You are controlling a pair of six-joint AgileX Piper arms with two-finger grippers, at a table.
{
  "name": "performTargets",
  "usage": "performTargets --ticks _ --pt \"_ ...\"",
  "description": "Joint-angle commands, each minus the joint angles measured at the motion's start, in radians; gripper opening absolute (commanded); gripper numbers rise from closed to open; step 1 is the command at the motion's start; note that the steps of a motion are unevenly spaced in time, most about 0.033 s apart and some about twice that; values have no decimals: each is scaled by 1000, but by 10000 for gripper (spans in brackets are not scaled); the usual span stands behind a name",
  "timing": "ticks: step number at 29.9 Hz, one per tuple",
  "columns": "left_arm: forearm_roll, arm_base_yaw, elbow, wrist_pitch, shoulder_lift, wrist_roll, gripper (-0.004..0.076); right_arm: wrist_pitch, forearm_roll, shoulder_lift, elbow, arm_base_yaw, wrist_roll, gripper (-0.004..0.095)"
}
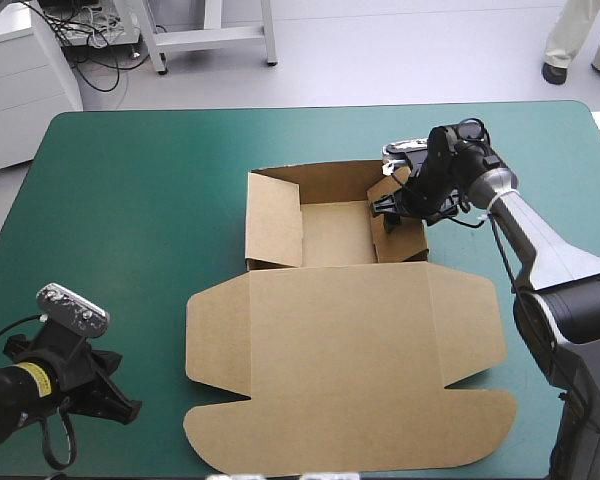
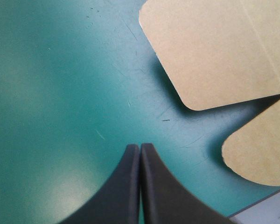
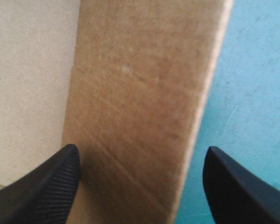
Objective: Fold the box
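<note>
The brown box (image 1: pixel 340 350) lies mid-table as an open tray (image 1: pixel 335 232) on the far side, with its lid spread flat toward the near edge. My right gripper (image 1: pixel 392 215) stands open astride the tray's right wall (image 3: pixel 140 93), one finger inside the tray and one outside over the cover. The left wall flap (image 1: pixel 273 220) leans inward. My left gripper (image 1: pixel 128 408) rests shut near the table's near-left corner, holding nothing. In the left wrist view its gripper (image 2: pixel 140 147) points at bare cover, with the lid's rounded corner flaps (image 2: pixel 214 51) off to one side.
Teal-green cover (image 1: pixel 130 200) shows on all sides of the box, widest to its left. The table's near edge runs close behind my left gripper, and the lid's front flap (image 1: pixel 350 440) reaches almost to that edge.
</note>
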Motion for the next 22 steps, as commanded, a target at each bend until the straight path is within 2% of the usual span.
performTargets --ticks 1,9,15,22 --pt "3 -1 -22 7 -34 -17 -32 -22 5 -43 -32 -4 -10 507" --pt "3 -1 -21 10 -57 -19 -32 -31 -14 -41 -32 -4 -10 -11" --pt "5 -1 -19 10 -57 -19 -32 -29 -19 -41 -66 -24 -42 -23" --pt "49 -1 -19 3 -57 -19 -32 30 -23 -45 -211 -116 -115 -23"
